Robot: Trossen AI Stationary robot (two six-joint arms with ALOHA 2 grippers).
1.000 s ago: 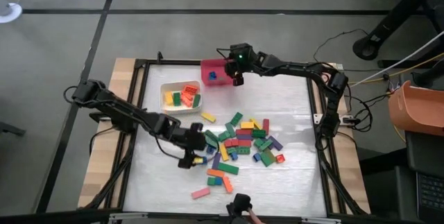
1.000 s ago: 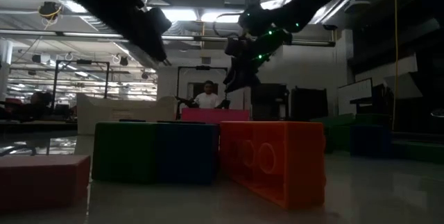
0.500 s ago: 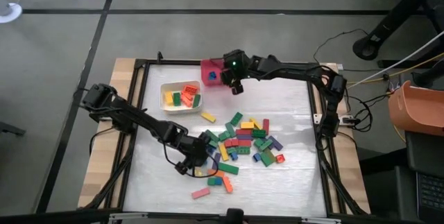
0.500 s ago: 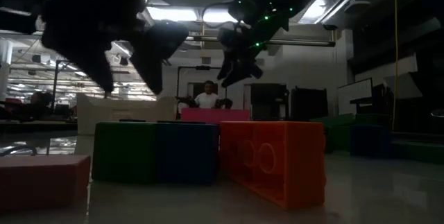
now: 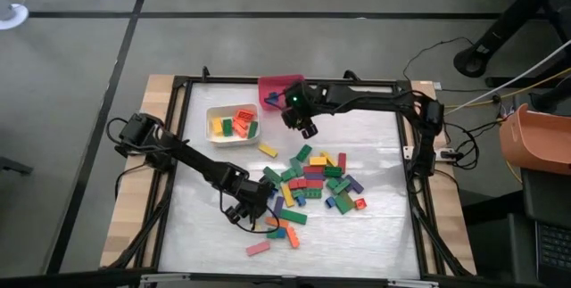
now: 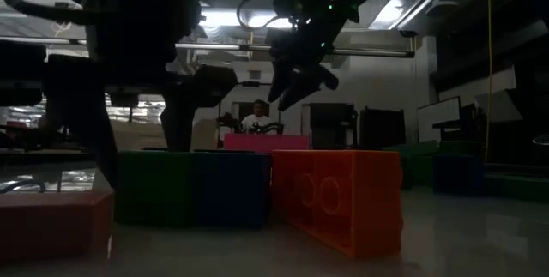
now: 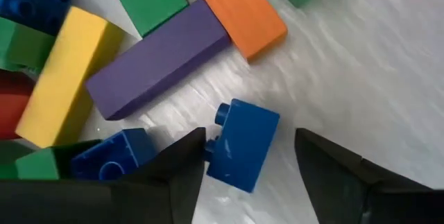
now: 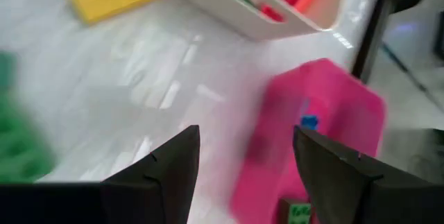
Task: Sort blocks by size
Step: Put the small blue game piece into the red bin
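Small blue studded plastic brick (image 7: 242, 144) lying on the pale, streaky grey table surface (image 7: 361, 64); long purple bar (image 7: 158, 59), yellow bar (image 7: 64, 75) and orange bar (image 7: 236, 9) showing beside it; white rectangular bin (image 5: 232, 124) holding orange, green and yellow pieces; pink-red bin (image 5: 277, 91) showing a blue piece inside.

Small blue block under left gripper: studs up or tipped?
Tipped. The blue block lies on its side between the open left gripper; studs point sideways.

The table (image 5: 375, 226) has a shiny white top. A big pile of blocks (image 5: 308, 185) lies in the middle. A white bin (image 5: 214, 136) and a pink bin (image 5: 277, 84) sit near the far edge.
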